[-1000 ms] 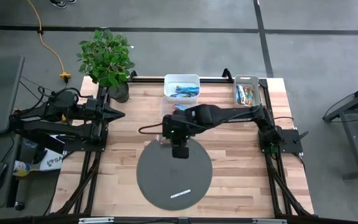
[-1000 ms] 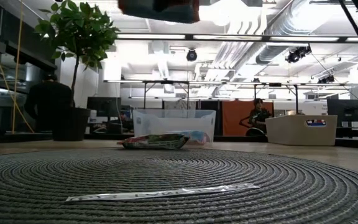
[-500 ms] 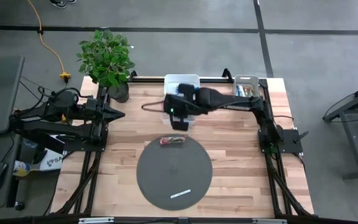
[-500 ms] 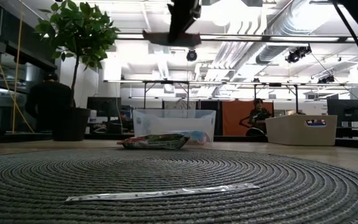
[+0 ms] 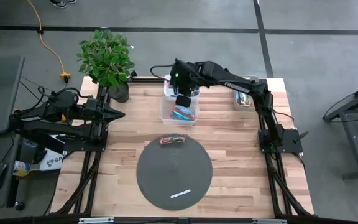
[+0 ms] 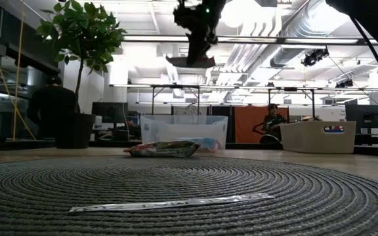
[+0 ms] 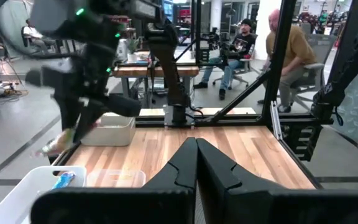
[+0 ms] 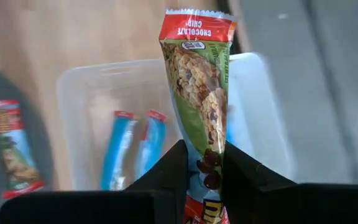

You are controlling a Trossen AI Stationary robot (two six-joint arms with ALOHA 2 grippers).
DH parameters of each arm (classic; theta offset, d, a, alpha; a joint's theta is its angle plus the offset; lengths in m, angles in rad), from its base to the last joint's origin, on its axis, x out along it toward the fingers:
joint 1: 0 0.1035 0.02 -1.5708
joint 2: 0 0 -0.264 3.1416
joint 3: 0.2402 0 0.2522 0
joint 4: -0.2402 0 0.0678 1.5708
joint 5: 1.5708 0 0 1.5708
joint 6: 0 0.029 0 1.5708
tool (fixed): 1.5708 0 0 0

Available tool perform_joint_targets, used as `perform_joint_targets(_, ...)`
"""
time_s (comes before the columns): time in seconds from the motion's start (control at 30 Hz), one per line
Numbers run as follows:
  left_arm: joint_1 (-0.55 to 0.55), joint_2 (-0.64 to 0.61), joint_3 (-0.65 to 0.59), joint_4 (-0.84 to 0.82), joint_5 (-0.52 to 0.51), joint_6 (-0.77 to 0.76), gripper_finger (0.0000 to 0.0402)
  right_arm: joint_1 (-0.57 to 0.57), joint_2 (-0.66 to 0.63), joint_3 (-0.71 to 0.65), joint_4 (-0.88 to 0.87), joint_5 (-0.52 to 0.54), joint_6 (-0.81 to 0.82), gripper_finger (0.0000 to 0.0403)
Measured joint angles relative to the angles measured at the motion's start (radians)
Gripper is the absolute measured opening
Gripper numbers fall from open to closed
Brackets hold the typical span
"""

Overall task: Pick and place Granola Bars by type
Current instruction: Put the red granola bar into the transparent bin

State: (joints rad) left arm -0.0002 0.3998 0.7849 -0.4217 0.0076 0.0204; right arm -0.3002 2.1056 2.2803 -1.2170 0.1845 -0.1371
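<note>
We see the right gripper (image 8: 202, 169) pinching a green-and-red shiny-wrapped granola bar (image 8: 199, 93) above the clear plastic bin (image 5: 178, 112), which holds blue-wrapped bars (image 8: 118, 149). Another bar (image 5: 173, 140) lies on the grey round mat (image 5: 173, 174). The left gripper (image 7: 196, 163) waits closed at the table's left.

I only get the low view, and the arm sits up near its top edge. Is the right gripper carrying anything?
Observer: Yes, the right gripper has its fingers shut on a green-and-tan shiny-wrapped granola bar with a red end.
Operator: Over what?
Observer: From above, it hangs over the clear plastic tub just beyond the grey round mat.
Operator: What's inside?
Observer: Two blue-wrapped bars.
</note>
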Motion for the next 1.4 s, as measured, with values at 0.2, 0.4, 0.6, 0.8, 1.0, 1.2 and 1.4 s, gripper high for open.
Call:
perform_joint_targets(0.2, 0.000, 0.000, 0.000, 0.000, 0.000, 0.000, 0.0001, -0.058, 0.000, -0.191, 0.138, -0.337, -0.013, 0.0067)
perform_joint_targets(0.4, 0.000, 0.000, 0.000, 0.000, 0.000, 0.000, 0.0001, -0.059, 0.002, -0.389, 0.223, -0.354, 0.010, 0.0067)
perform_joint_targets(0.6, 0.000, 0.000, 0.000, 0.000, 0.000, 0.000, 0.0001, -0.037, 0.002, -0.538, 0.365, -0.358, 0.078, 0.0067)
perform_joint_targets(0.8, 0.000, 0.000, 0.000, 0.000, 0.000, 0.000, 0.0001, -0.021, 0.002, -0.611, 0.477, -0.352, 0.118, 0.0067)
perform_joint_targets(1.0, 0.000, 0.000, 0.000, 0.000, 0.000, 0.000, 0.0001, -0.019, 0.002, -0.614, 0.492, -0.353, 0.134, 0.0067)
perform_joint_targets(1.2, 0.000, 0.000, 0.000, 0.000, 0.000, 0.000, 0.0001, -0.020, 0.002, -0.614, 0.492, -0.356, 0.138, 0.0067)
perform_joint_targets(1.4, 0.000, 0.000, 0.000, 0.000, 0.000, 0.000, 0.0001, -0.019, 0.002, -0.614, 0.492, -0.356, 0.141, 0.0073)
